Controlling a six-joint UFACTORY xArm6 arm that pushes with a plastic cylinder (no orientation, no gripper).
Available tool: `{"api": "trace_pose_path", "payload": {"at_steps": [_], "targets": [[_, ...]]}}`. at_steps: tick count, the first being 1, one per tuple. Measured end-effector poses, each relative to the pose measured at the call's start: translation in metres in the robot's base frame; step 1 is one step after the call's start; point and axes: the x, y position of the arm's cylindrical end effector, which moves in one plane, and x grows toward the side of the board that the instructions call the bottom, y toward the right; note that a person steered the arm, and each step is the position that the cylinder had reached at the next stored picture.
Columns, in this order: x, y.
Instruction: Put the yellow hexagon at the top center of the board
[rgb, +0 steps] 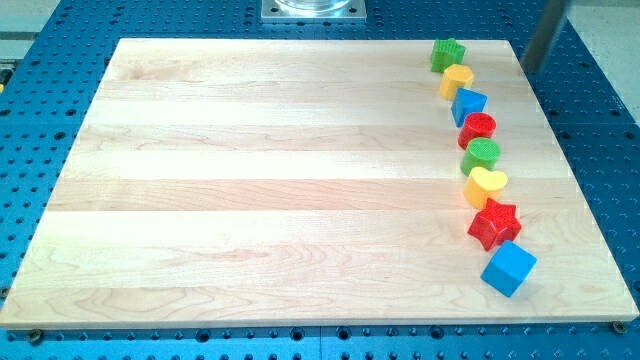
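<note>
The yellow hexagon (457, 79) lies near the board's top right, second in a curved line of blocks. A green star (448, 54) touches it above and a blue block (468, 104) touches it below. My tip (532, 68) is at the view's top right, just past the board's right edge, about 75 px to the right of the hexagon and touching no block. The wooden board (280, 180) fills most of the view.
The line runs on down the right side: a red round block (478, 129), a green round block (482, 155), a yellow heart (485, 185), a red star (494, 223) and a blue cube (508, 267). A metal mount (313, 9) sits above the board's top centre.
</note>
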Motion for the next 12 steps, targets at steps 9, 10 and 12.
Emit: {"api": "trace_pose_path", "payload": {"at_steps": [9,10,12], "targets": [[0.014,-0.259],[-0.049,-0.28],[-0.053,-0.217]]}}
